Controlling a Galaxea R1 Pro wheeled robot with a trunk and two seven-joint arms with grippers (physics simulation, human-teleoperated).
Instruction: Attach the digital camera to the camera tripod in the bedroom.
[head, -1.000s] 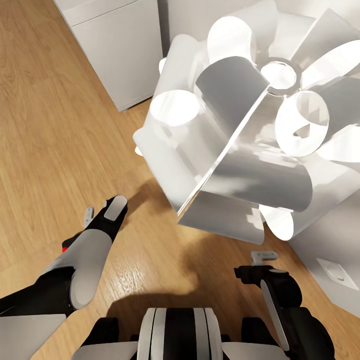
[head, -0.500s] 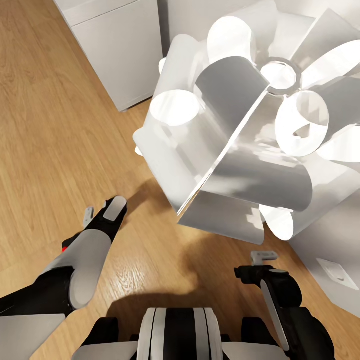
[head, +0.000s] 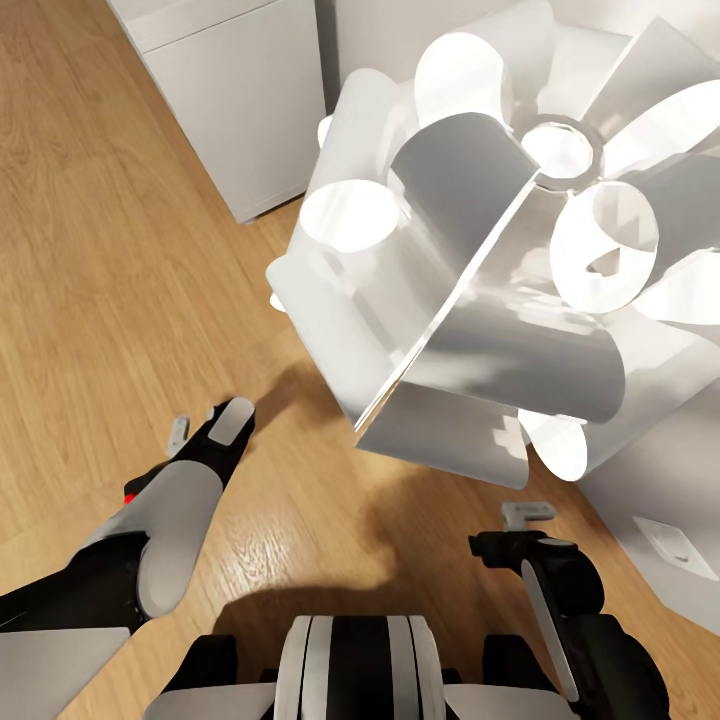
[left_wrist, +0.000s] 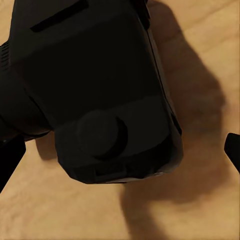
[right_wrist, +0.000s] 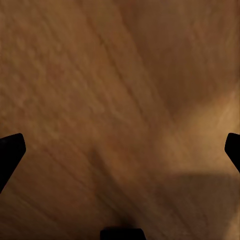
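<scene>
The digital camera (left_wrist: 100, 95), black and boxy, sits between the fingers of my left gripper (left_wrist: 120, 155), held off the wooden floor with its shadow beneath it. In the head view a bit of red (head: 131, 492) peeks out beside my left forearm (head: 175, 515). My right gripper (right_wrist: 120, 150) hangs open over bare floor, nothing between its fingertips. The right wrist (head: 540, 550) sits low at the right of the head view. The camera tripod is out of view.
A white petal floor lamp (head: 500, 270) looms close ahead and to the right. A white cabinet (head: 240, 90) stands behind it at the back. A white wall with an outlet (head: 672, 545) is at the right. Light wooden floor (head: 100, 250) stretches to the left.
My left arm has dipped very slightly; everything else stays as it was.
</scene>
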